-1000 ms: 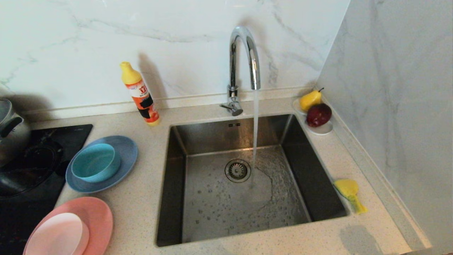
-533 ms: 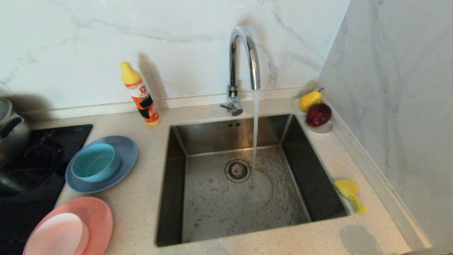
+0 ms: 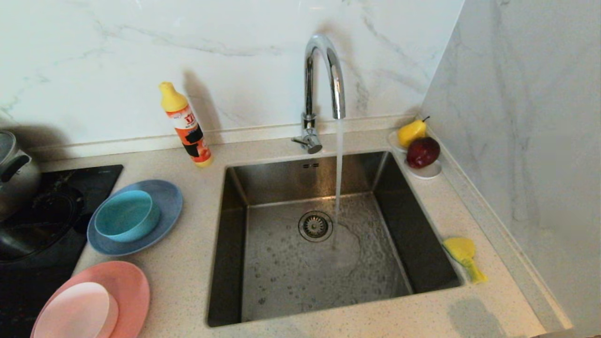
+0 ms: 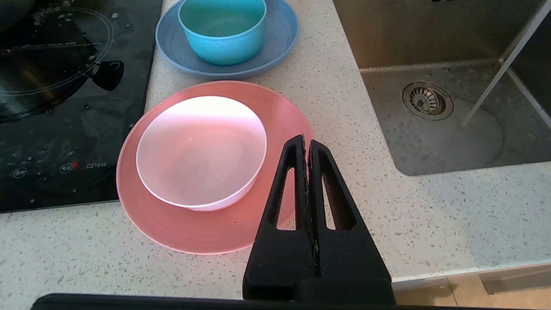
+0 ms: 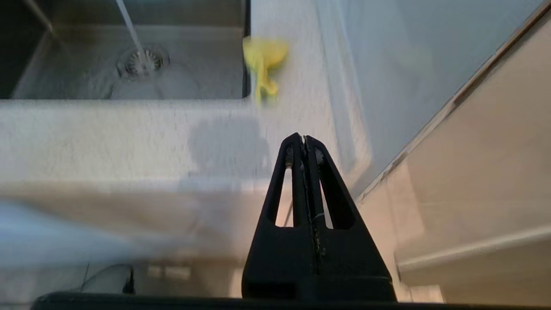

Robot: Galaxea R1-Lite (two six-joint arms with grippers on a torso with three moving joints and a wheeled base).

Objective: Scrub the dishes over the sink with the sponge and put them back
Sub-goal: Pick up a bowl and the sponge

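The steel sink sits mid-counter with water running from the chrome faucet beside the drain. Left of it a teal bowl rests on a blue plate, and a pale pink-white bowl on a pink plate. The yellow sponge lies on the counter right of the basin. Neither arm shows in the head view. My left gripper is shut and empty, near the pink plate's rim. My right gripper is shut and empty, back from the sponge, near the counter's front edge.
An orange detergent bottle stands by the back wall. A small white dish with a pear and a red fruit sits at the sink's far right corner. A black cooktop with a steel pot lies at the left. A marble wall closes the right side.
In the head view only the water pattern in the basin shifts; dishes and sponge stay put. The faint shadow on the front right counter has shifted slightly.
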